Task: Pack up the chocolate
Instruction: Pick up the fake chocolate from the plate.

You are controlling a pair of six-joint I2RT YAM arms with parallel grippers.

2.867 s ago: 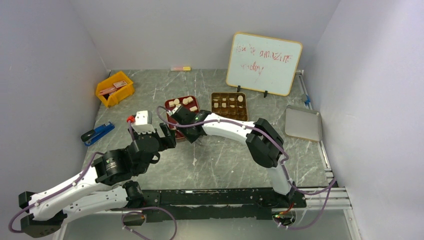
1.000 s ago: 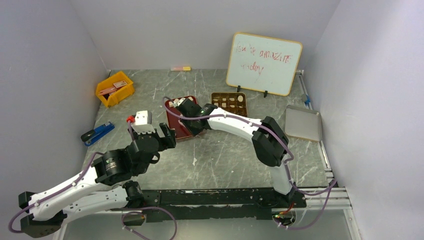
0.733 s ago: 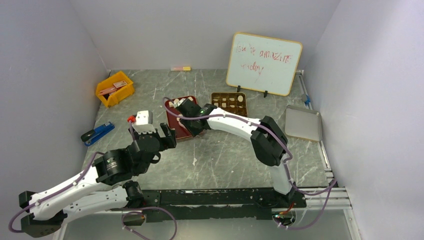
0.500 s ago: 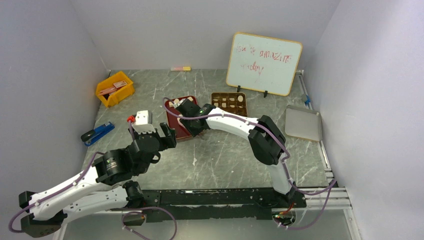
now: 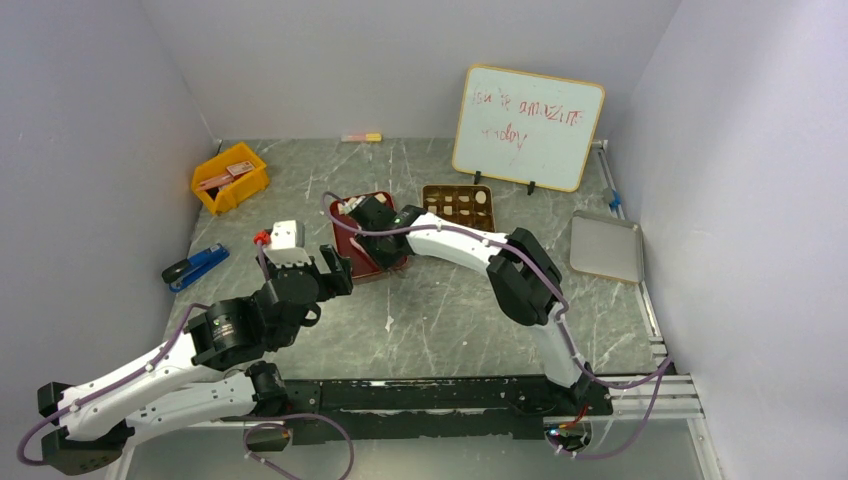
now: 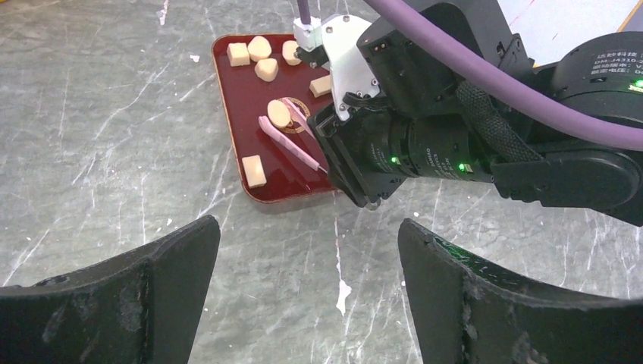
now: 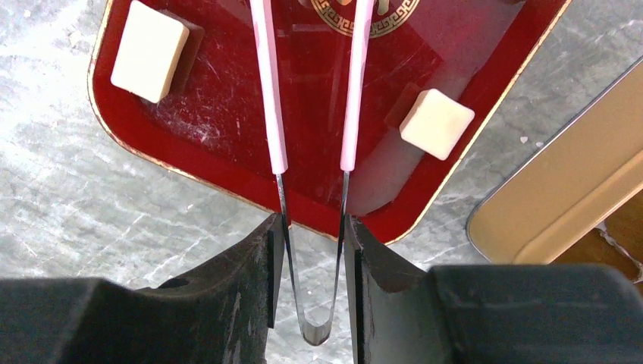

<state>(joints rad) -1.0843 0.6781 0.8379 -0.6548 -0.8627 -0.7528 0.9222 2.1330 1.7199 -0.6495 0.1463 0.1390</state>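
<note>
Several pale tan chocolate pieces (image 6: 254, 171) lie on the dark red tray (image 6: 243, 114); more sit in the brown compartment tin (image 5: 458, 205). My right gripper (image 7: 312, 227) is shut on pink-armed tweezers (image 7: 265, 91), which reach out over the tray. In the left wrist view the tweezer tips straddle one round piece (image 6: 279, 114). In the right wrist view, two cube pieces (image 7: 149, 50) (image 7: 437, 123) lie either side of the tweezers, untouched. My left gripper (image 6: 307, 227) hangs open over bare table just to the left of the tray, holding nothing.
A silver lid (image 5: 605, 247) lies at the right, and a whiteboard (image 5: 528, 125) stands at the back. To the left are a yellow bin (image 5: 230, 178) and a blue stapler (image 5: 195, 265). The right arm lies across the tray's right side.
The right arm has pushed farther back over the tray with the tweezers. The left arm has not moved.
</note>
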